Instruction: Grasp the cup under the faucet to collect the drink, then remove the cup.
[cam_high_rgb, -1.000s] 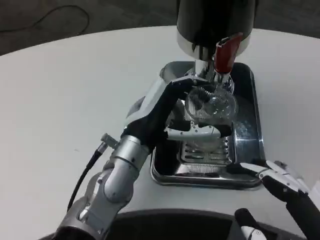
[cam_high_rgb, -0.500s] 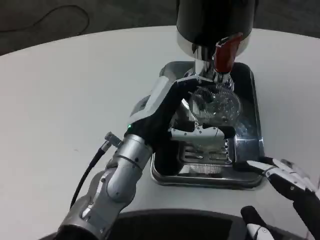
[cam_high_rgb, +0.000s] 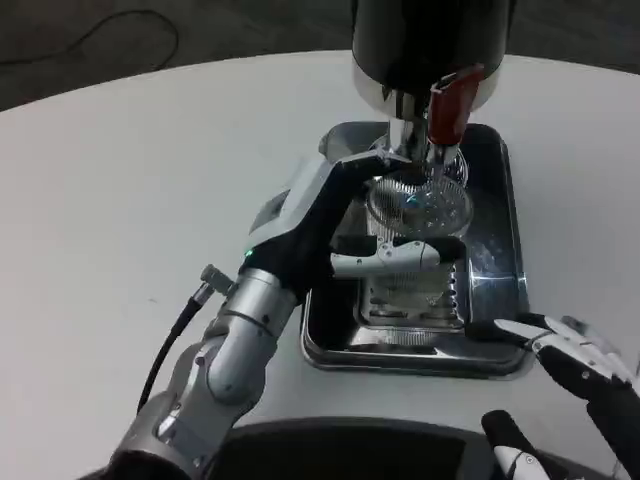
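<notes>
Since earlier, clear ribbed plastic cup (cam_high_rgb: 418, 207) shifted back under chrome faucet (cam_high_rgb: 408, 133) | my left hand (cam_high_rgb: 345, 235) wraps it | right hand (cam_high_rgb: 570, 352) spread, idle | I'd hold upright, centred below faucet.

white table (cam_high_rgb: 120, 200), dark floor (cam_high_rgb: 200, 30) behind.

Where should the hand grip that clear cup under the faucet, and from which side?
Probably the cup's side wall below the rim, approached from the robot's left, as the left hand already wraps it. The faucet and red lever crowd the open top, and the tray blocks from underneath.
</notes>
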